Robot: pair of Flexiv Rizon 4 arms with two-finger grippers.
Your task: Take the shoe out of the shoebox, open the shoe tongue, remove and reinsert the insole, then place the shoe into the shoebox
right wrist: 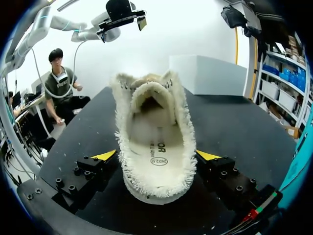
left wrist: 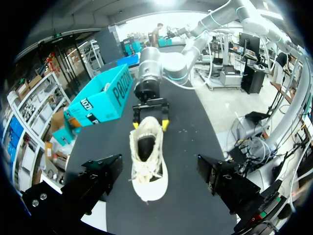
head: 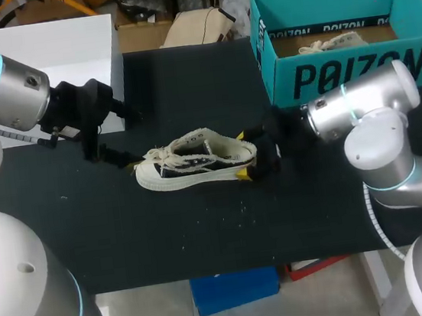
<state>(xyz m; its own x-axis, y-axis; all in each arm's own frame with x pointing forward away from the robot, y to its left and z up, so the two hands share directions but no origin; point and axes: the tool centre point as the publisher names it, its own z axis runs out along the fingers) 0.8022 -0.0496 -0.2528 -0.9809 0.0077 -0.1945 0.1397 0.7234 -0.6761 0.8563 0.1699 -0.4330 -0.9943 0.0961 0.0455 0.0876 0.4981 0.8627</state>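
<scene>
Mid-table, sneaker (head: 196, 162) upright on its sole, out of the box, toe to the left, heel to the right. Black canvas with frayed cream edges, laces (head: 166, 156) loosely tied. Insole (right wrist: 156, 152) seated flat inside. Tongue (right wrist: 149, 93) arched over the opening, not folded back.

Right claw (head: 241, 154) at the heel, yellow tips against both sides of it; reads as gripping the sneaker. Left claw (head: 130, 141) just off the toe end and slightly farther back, fingers spread wide, holding nothing.

Risks, as judged:
- The right claw's hold is on soft, fringed canvas at the very back. A firm pull on tongue or insole from the toe end could twist the sneaker or slip it free.
- The loose laces lie right where the left claw would enter, so a finger could snag a loop and drag the whole shoe across the table (head: 205, 236).

Far right, teal shoebox (head: 354, 71), lid off. Inside it a pale laced item (head: 331, 41), probably a second shoe, on a brown lining; hard to confirm.
</scene>
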